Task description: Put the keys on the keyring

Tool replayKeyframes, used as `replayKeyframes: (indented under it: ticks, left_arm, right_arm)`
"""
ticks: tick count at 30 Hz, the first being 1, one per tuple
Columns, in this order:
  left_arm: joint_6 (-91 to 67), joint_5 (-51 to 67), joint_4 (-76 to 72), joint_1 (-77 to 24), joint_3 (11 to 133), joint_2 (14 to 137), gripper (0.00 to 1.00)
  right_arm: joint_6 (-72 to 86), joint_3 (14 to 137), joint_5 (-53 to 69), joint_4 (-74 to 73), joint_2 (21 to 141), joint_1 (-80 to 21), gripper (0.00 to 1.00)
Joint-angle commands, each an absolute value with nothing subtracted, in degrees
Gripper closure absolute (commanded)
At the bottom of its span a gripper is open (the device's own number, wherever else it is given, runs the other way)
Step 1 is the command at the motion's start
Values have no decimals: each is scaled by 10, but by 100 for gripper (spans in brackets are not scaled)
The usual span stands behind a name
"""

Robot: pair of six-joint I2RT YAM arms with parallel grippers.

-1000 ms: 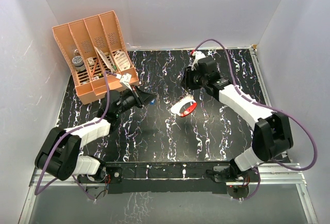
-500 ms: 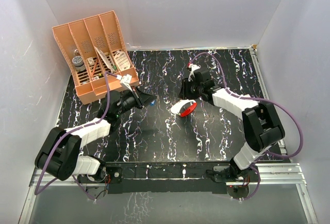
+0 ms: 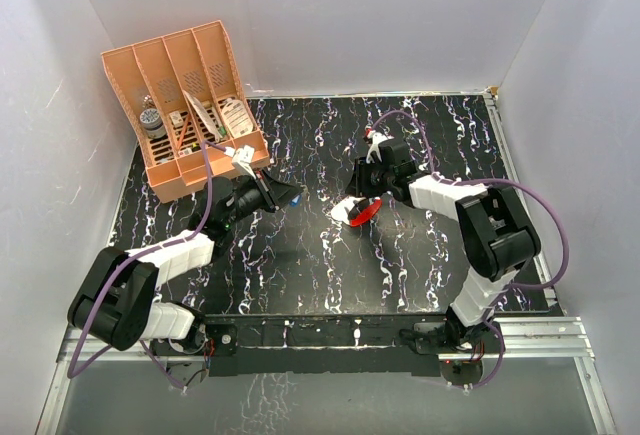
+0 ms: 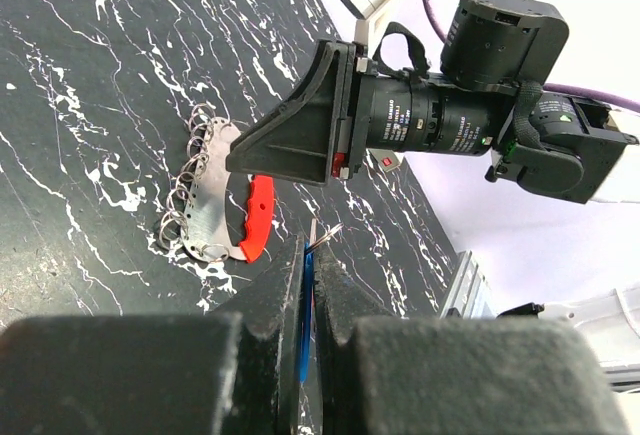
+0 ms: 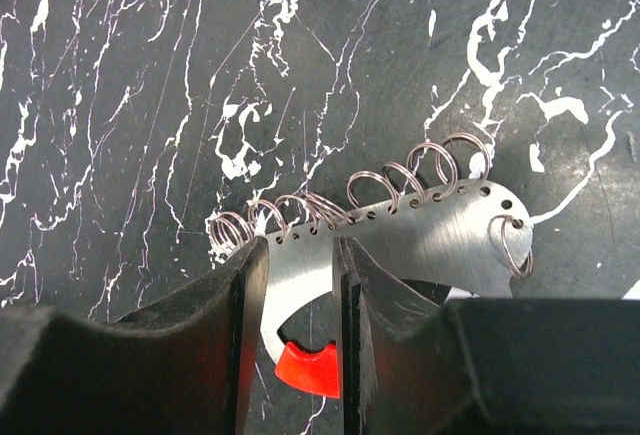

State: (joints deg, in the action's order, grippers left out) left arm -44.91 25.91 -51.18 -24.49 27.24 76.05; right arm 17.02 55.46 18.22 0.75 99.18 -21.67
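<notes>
The left gripper (image 4: 308, 255) is clenched on the key (image 4: 304, 307), blue head between its fingers. Just beyond, the keyring (image 5: 420, 240) lies flat at mid-table (image 3: 300, 270). The right gripper (image 5: 300, 247) is down over it, jaws parted astride its silver plate. An orange organiser (image 3: 185, 105) stands in the far-left corner.

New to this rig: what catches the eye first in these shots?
The red-and-silver D-shaped metal keyring fringed with small wire rings, mid-table, with the right gripper right over it, jaws open. Facing it, the left gripper has its jaws shut on a tiny blue-headed silver key. A peach slotted plastic organiser stands at the far-left corner.
</notes>
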Motion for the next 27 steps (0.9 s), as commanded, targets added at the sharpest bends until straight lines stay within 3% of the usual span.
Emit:
replayKeyframes:
  ticks: [1,16,20,24,27]
  left_arm:
    - [-448,257,-524,-242,273,752,100]
    - [-442,258,-519,-236,278,761,100]
    - [-442,258,-521,-234,275,764,100]
    - [-442,258,-524,-233,273,767,100]
    - [-442,259,-525,-232,273,769,100]
  right_arm:
    - [167,556,203,75,1007,-210,70]
    - [147,572,219,108,1069,-205,67]
    - [137,571,231,116,1076,-205,77]
    - [136,559,232,131,1068,-205,99]
    - [138,536,225,158,1039,-205,100]
